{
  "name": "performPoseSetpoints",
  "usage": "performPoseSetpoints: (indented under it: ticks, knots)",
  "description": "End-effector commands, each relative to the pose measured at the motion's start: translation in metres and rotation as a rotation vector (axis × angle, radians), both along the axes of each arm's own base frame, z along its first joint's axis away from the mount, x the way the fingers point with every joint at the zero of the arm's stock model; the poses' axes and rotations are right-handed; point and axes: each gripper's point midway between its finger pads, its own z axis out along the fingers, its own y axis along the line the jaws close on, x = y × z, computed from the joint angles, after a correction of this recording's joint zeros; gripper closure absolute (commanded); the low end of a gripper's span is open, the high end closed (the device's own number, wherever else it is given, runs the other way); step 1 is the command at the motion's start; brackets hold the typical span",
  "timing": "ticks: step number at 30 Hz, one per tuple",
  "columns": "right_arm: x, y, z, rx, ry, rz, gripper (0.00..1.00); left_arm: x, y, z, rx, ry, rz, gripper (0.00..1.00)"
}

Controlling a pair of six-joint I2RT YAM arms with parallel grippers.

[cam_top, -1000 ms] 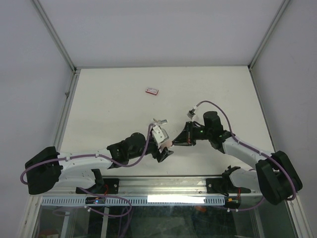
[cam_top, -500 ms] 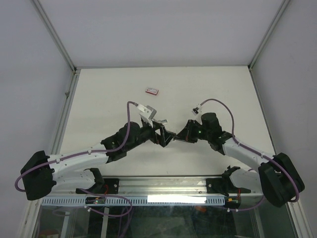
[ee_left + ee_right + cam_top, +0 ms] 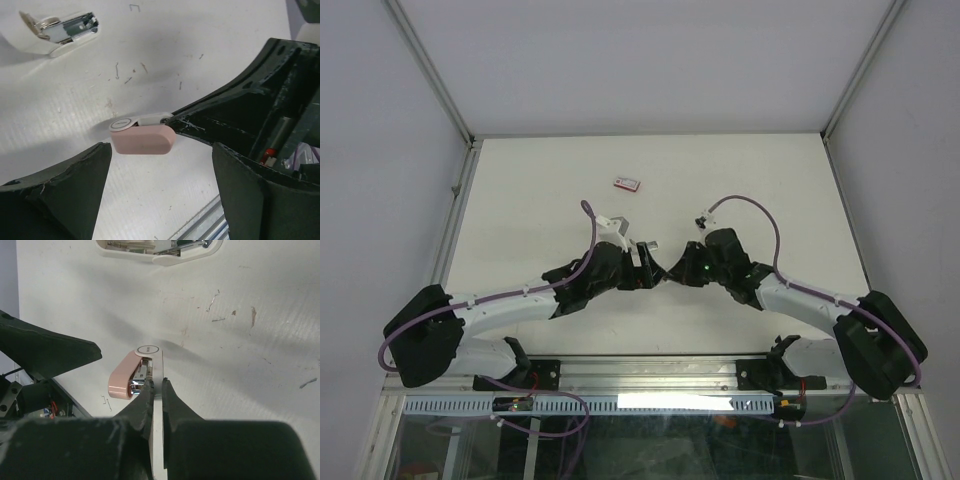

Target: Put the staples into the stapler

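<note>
The stapler (image 3: 129, 377) has a pink top and a white base, and its top is swung open so the metal channel shows. My right gripper (image 3: 157, 386) is shut on the thin white base. In the left wrist view the pink top (image 3: 142, 140) lies just beyond my left gripper (image 3: 156, 192), which is open and touches nothing. In the top view the two grippers meet at the table's middle, left gripper (image 3: 642, 272) facing right gripper (image 3: 670, 272). The small red-pink box (image 3: 628, 183) lies far back. A few single loose staples (image 3: 106, 401) lie on the table.
A white shell with a metal insert (image 3: 67, 28) lies on the table just beyond the stapler, and also shows in the right wrist view (image 3: 160, 250). Small bent staples and scraps (image 3: 134, 7) dot the white table. The metal rail (image 3: 640, 375) runs along the near edge.
My left gripper has opened a little wider, and its arm has moved slightly forward and turned. The right gripper has shifted slightly forward, still holding the stapler.
</note>
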Motion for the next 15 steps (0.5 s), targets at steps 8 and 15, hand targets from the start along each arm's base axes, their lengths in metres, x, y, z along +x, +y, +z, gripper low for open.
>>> performPoseSetpoints:
  ticks: [8,15]
  knots:
    - [0.018,0.013,0.016,-0.023,-0.105,-0.017,1.00,0.015,-0.004,-0.009,0.007,0.050,0.071,0.18]
    - [0.015,0.017,0.013,-0.041,-0.109,-0.006,1.00,0.021,-0.005,-0.019,0.018,0.063,0.084,0.18]
